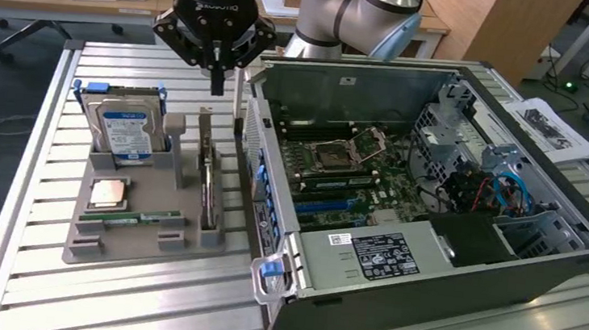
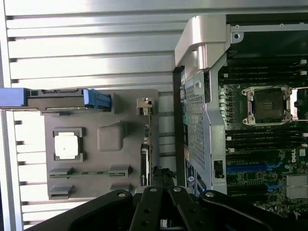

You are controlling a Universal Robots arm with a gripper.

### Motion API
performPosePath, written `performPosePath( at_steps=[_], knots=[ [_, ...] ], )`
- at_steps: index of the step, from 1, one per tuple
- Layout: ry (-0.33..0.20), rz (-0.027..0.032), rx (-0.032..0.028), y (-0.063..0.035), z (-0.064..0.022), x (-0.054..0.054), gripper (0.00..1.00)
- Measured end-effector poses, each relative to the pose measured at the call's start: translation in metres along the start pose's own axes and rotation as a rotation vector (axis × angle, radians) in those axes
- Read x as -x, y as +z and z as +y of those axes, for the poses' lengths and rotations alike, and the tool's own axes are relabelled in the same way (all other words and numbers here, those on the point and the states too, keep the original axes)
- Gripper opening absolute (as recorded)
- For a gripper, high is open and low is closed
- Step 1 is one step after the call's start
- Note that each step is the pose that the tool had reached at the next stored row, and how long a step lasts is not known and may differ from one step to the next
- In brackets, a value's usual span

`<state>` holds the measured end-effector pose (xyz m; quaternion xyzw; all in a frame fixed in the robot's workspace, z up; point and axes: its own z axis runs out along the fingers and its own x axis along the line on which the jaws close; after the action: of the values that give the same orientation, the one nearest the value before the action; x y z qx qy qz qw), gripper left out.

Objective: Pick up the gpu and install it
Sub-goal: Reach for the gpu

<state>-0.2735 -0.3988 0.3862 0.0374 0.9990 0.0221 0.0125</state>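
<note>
gpu (image 1: 210, 177) on edge | long axis alongside case (image 1: 424, 287) | gripper (image 1: 215, 84) closed above

My tool (image 1: 215, 84) hangs over the slatted metal worktop (image 1: 97, 300), toward its far edge, fingers pressed together into one thin tip with nothing between them. Just below the tip, and apart from it, is the far end of the gpu (image 1: 209, 181), a slim dark card standing on edge in a grey holder (image 1: 102, 248). The holder lies near the worktop's edge at the exterior view's left. It also carries an upright hard drive (image 1: 125, 128) with a blue and white label, a square processor (image 1: 108, 193) and a narrow green memory stick (image 1: 143, 218). Just beside the holder, toward the exterior view's right, lies an open computer case (image 1: 455, 294), its motherboard (image 1: 348, 170) facing up.
</note>
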Motion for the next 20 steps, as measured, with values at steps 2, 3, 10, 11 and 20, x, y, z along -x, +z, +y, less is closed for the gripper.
performPosePath(
  at_steps=[2,3,10,11,20],
  knots=[
    [0.000,0.0001,0.0000,0.0000,0.0000,0.000,0.11],
    [0.000,0.0001,-0.0001,-0.0001,0.0000,0.000,0.11],
    [0.000,0.0001,0.0000,-0.0002,-0.0040,0.000,0.11],
    [0.000,0.0001,-0.0001,-0.0003,-0.0052,0.000,0.11],
    [0.000,0.0000,0.0000,-0.0008,-0.0189,0.001,0.11]
  ],
)
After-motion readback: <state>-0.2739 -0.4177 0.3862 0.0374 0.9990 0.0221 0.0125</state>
